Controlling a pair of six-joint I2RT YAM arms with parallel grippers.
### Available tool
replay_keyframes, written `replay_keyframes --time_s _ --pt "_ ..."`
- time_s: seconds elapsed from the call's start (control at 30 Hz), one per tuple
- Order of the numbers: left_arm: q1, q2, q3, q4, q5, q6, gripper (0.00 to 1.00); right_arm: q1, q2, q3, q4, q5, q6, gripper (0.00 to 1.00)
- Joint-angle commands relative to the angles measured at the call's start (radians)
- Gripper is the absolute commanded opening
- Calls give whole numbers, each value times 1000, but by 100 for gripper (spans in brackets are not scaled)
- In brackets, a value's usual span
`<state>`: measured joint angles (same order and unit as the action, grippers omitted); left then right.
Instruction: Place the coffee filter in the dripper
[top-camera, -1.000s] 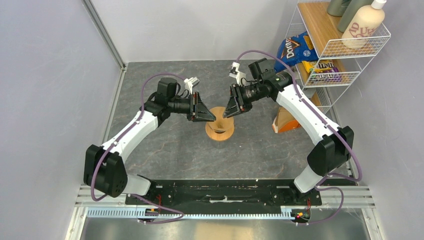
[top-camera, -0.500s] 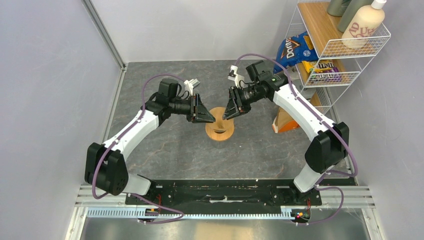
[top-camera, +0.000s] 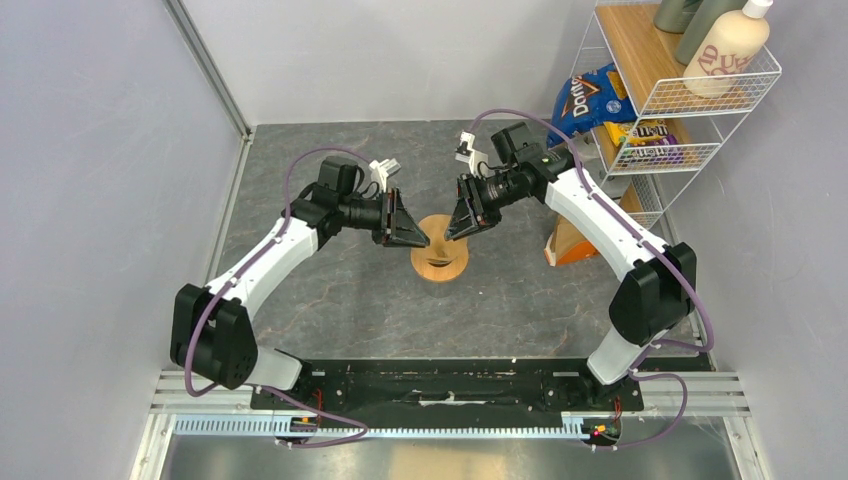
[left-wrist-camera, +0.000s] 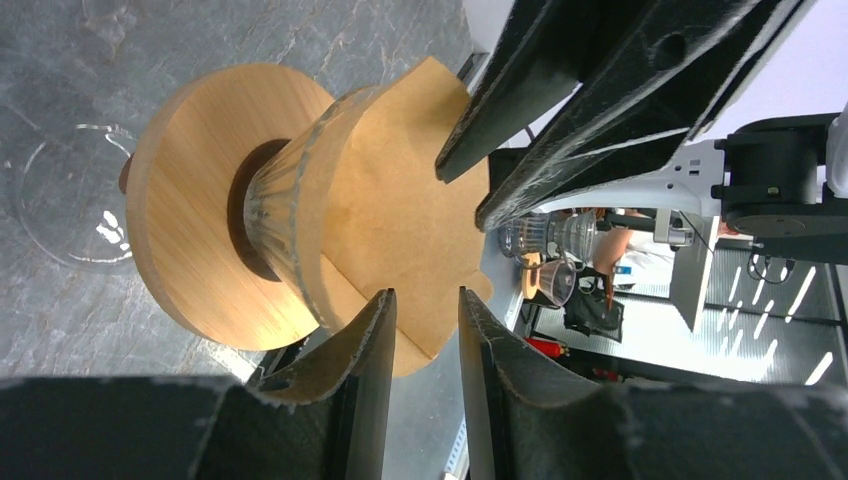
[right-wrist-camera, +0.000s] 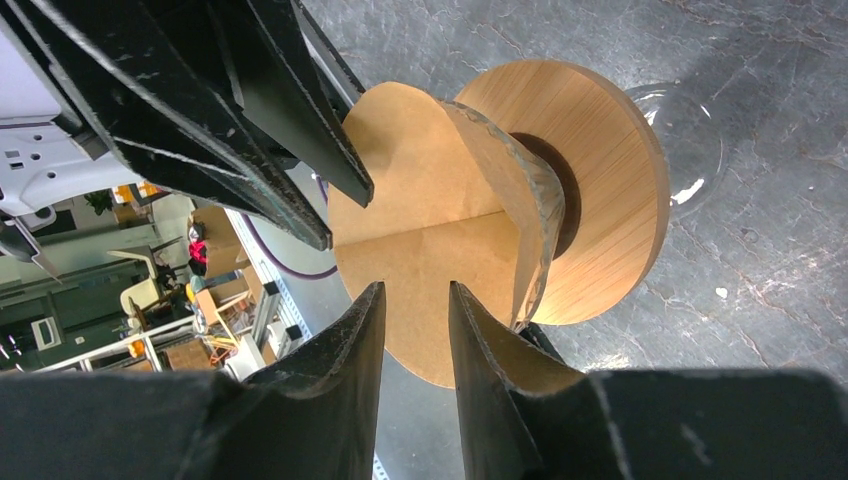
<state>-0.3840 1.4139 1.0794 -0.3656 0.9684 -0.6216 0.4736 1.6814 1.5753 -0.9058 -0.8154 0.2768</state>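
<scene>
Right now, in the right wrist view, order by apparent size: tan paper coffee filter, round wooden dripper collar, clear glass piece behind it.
Tied largest: tan paper coffee filter and round wooden dripper collar. They look alike and the filter is nearer, so they stay unranked.
Smallest: clear glass piece, mostly hidden.

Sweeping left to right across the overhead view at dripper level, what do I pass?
Left gripper → coffee filter sitting in the dripper → right gripper → brown bag → wire shelf.
</scene>
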Motion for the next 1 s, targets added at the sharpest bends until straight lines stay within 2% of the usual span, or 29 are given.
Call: replay_keyframes --time_s 0.0,0.1,0.3,0.5,0.57,0.7,0.87,0.97 --pt "-3 -13 100 -52 -2 108 38 2 -18 79 17 -31 -22 37" --pt "-4 -37 168 -120 0 191 43 3 -36 145 9 -23 -42 38" --pt "9 -93 278 -242 -11 313 45 3 -113 225 4 26 -91 39" --pt "100 -144 382 -325 -20 354 48 0 -273 191 17 166 -138 43" --pt "159 -153 412 -366 -31 370 56 -5 -338 148 27 246 -139 46" --pt "238 -167 476 -511 -99 458 85 -26 -477 44 32 421 -136 52" --pt "289 -166 513 -710 -237 587 89 -70 -630 -119 30 582 -101 68" --pt "295 -158 497 -792 -413 639 90 -140 -700 -211 15 615 -82 75"
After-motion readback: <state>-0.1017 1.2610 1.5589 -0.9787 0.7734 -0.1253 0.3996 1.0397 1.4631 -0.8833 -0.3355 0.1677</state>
